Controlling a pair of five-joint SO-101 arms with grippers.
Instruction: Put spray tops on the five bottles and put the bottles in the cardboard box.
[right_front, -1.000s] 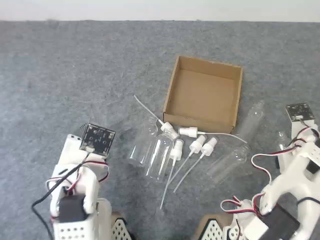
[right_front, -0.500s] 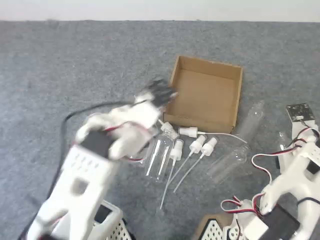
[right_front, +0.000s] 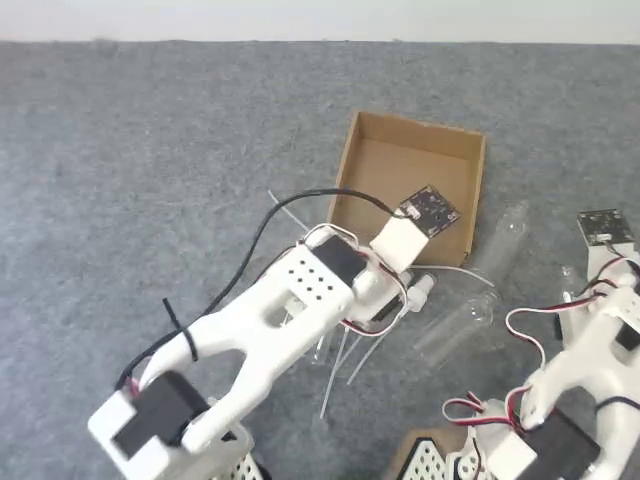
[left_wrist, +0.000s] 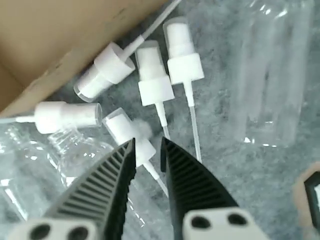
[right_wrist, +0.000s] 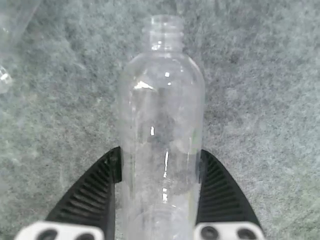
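Hovers over spray tops (left_wrist: 155, 85) just beside cardboard box (right_front: 345, 170) after quick swing from rest, w/ left gripper (left_wrist: 147, 145) jaws a sliver apart, empty. Clamps bare bottle (right_wrist: 162, 125) in right gripper (right_wrist: 160, 156), well apart, unmoved. Looks like first top pickup; no caps on yet.

Left arm (right_front: 300, 300) above spray tops (right_front: 420, 288)

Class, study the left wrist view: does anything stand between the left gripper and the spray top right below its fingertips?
Nothing visible does. The left gripper hangs just over the spray top, jaws slightly apart. The other tops lie beside it on the grey mat, not over it.
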